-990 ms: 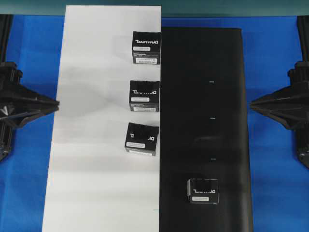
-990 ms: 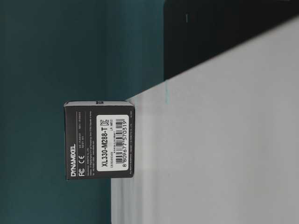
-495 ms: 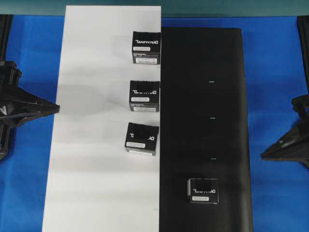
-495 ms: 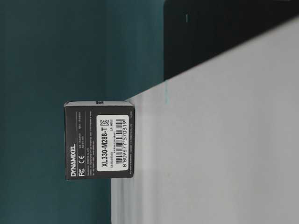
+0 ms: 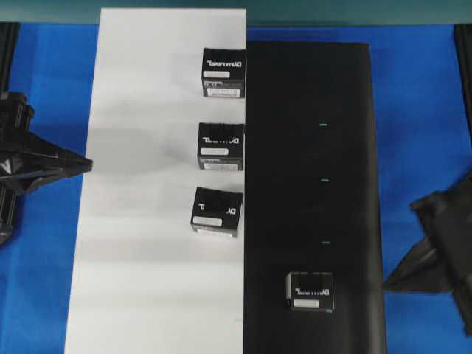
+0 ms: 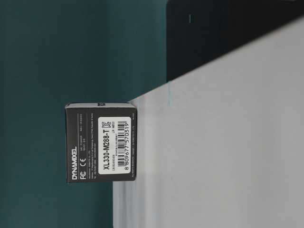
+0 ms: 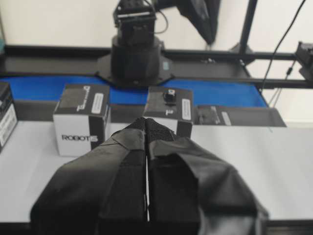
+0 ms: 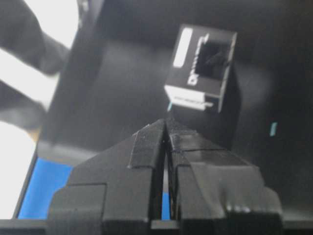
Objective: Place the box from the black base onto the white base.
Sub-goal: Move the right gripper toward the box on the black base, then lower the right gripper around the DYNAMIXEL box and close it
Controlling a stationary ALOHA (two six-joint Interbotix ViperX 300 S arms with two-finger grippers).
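Box [image 5: 310, 290] near black base [image 5: 310, 110] corner

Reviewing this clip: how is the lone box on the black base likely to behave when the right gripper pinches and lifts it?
The box looks like a small, squat printed carton with flat sides, so it probably sits stable and will not roll. Its walls are likely cardboard that may dent under a hard pinch. The smooth printed faces could slip slightly against the right gripper, now shut and short of it.

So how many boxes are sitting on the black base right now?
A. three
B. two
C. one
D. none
C: the overhead view shows a single box on the black base, near its lower end, while the three other boxes all stand on the white base.
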